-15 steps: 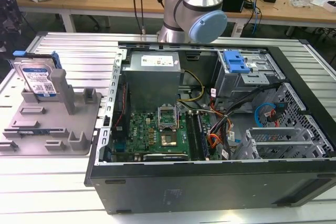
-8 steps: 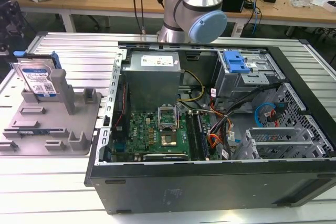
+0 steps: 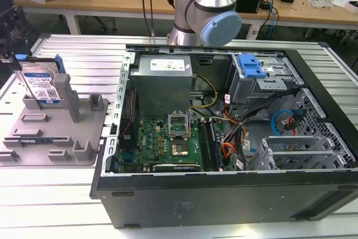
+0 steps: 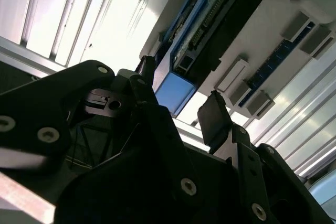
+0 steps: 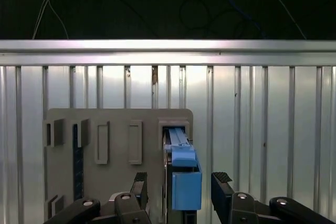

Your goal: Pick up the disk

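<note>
Hand and disk at the approach. The disk [image 3: 42, 85] stands on edge in a slot of the grey fixture [image 3: 56, 132]. The fixture lies on the ribbed metal tabletop [image 3: 72, 54] at the exterior view's left, right beside the open computer case [image 3: 224, 138].

The hand [image 5: 180, 183] is directly above the disk, and the disk's narrow upper edge with its blue side rail [image 5: 185, 182] faces up into the hand. In the first wrist view the two fingers [image 5: 139, 183] stand one on each side of that rail, with a clear gap on both sides. The hand is spread wider than the disk is thick and has hold of nothing.

The disk's long edge runs crosswise to the line joining the fingertips, so the jaws face its two broad faces. The second wrist view shows the same straddle, with the rail [image 4: 173, 90] between the dark fingers [image 4: 212, 114] and the body of the disk receding beyond them.

The arm's base [image 3: 207, 4] rises behind the case, and the arm reaches across toward the fixture with the wrist pointing straight down. As a judgement, the hand is centred on the disk, and only descent and closure separate it from a grasp.
</note>
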